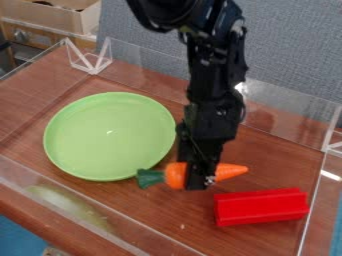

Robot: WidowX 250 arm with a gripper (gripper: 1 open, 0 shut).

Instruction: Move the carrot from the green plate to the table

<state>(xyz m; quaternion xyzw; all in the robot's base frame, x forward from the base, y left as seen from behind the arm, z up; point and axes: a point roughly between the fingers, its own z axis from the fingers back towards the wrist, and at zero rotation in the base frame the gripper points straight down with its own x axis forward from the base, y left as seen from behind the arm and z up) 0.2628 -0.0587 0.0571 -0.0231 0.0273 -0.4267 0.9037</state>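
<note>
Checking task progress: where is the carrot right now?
In the gripper, the carrot sits just right of the green plate, above the red block.

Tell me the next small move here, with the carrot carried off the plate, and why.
Probably open the jaws and release. The gripper is shut on the carrot, which now sits past the green plate's rim, low over or on the bare table, beside the red block. Whether it already touches the wood I cannot tell, so a slight lowering first may be wise.
</note>
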